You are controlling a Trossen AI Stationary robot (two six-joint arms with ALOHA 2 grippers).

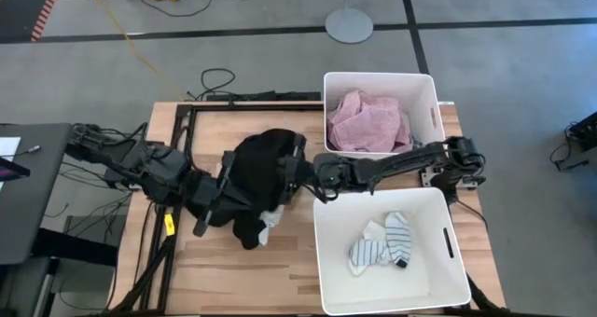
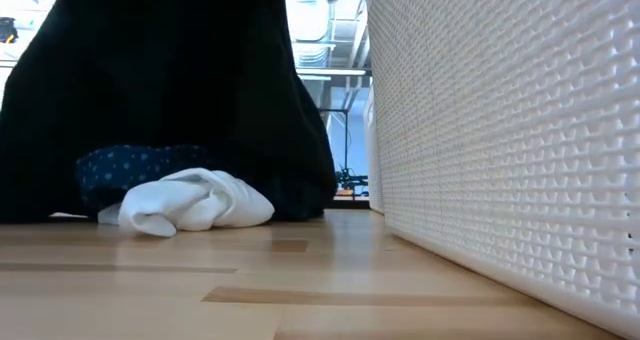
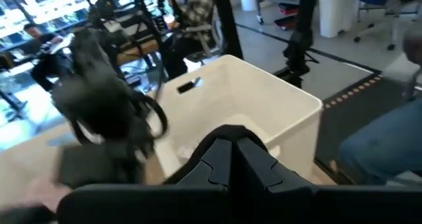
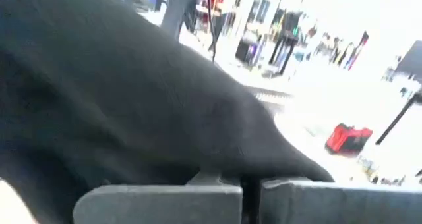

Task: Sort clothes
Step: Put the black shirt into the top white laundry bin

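A large black garment point(image 1: 261, 168) is raised at the table's middle; in the low view point(image 2: 170, 90) it hangs down onto the table. A navy dotted garment point(image 2: 140, 170) and a white sock point(image 2: 190, 202) lie at its foot; the sock also shows in the high view point(image 1: 270, 220). My right gripper point(image 1: 297, 172) reaches in from the right and is shut on the black garment. My left gripper point(image 1: 224, 194) is at the garment's left edge; its fingers point(image 3: 234, 151) are shut on the black cloth. My right gripper pinches the black garment's right side point(image 4: 211, 171) between its two fingers, coming level from the table's right. Whether it has one layer or several is hidden. The garment is lifted at the hold and hangs slack, its lower part point(image 2: 300, 195) on the table.
A white bin point(image 1: 429, 93) at the far right holds a pink garment point(image 1: 367, 121). A white bin point(image 1: 448, 261) at the near right holds a striped sock point(image 1: 399, 238) and a white sock point(image 1: 368, 252); its wall point(image 2: 500, 130) fills the low view's right. Bare wood lies at the near left.
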